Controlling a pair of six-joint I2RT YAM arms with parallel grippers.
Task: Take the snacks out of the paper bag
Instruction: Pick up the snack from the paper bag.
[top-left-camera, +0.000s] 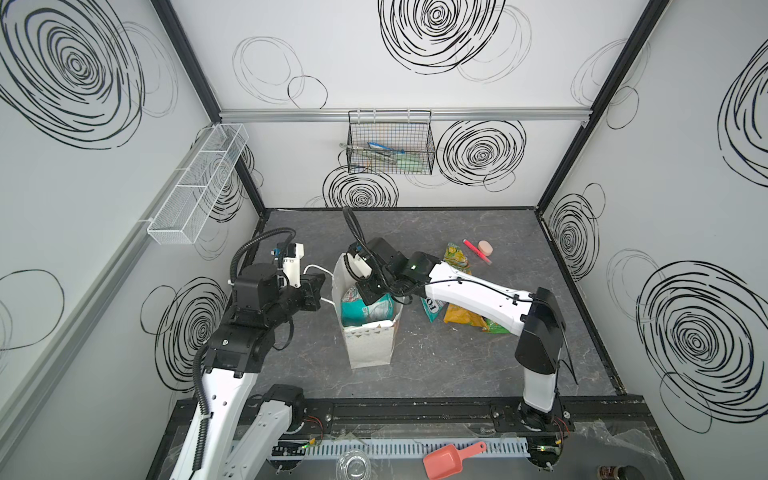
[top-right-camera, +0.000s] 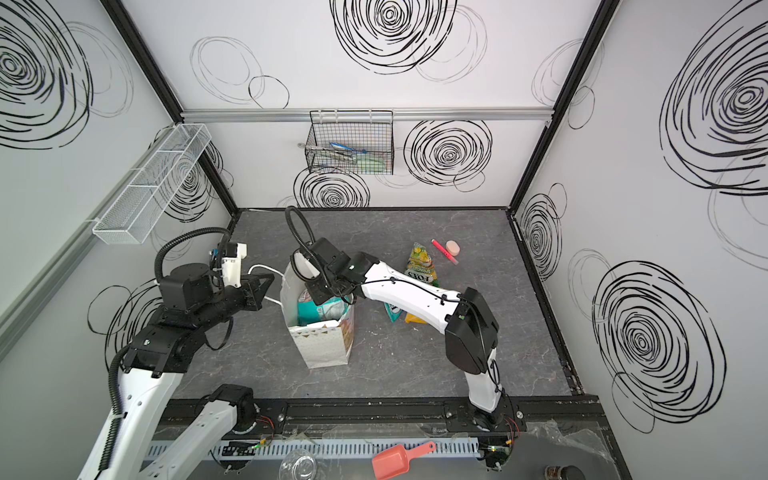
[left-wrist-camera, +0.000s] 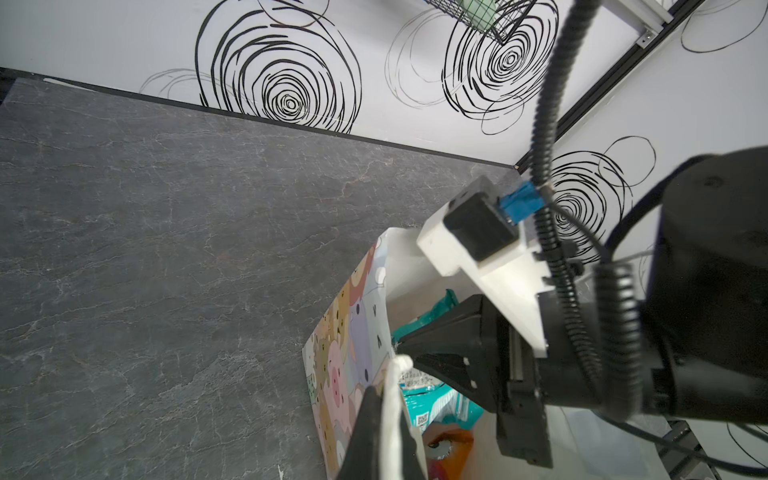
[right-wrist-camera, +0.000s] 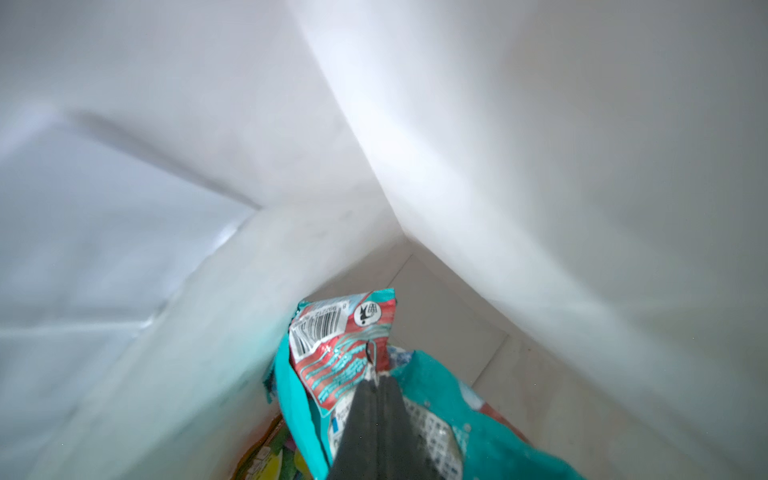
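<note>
Right tool is down inside the paper bag, jaws pinched tight on a teal packet. Left tool is clamped on the bag's cord handle. We note a yellow-green packet and a yellow-orange packet on the worktop, beyond the right tool, clear of the bag.

both top views look down from high at the front, sharing the whole table; right wrist camera sits close inside the paper bag, left wrist just outside.
</note>
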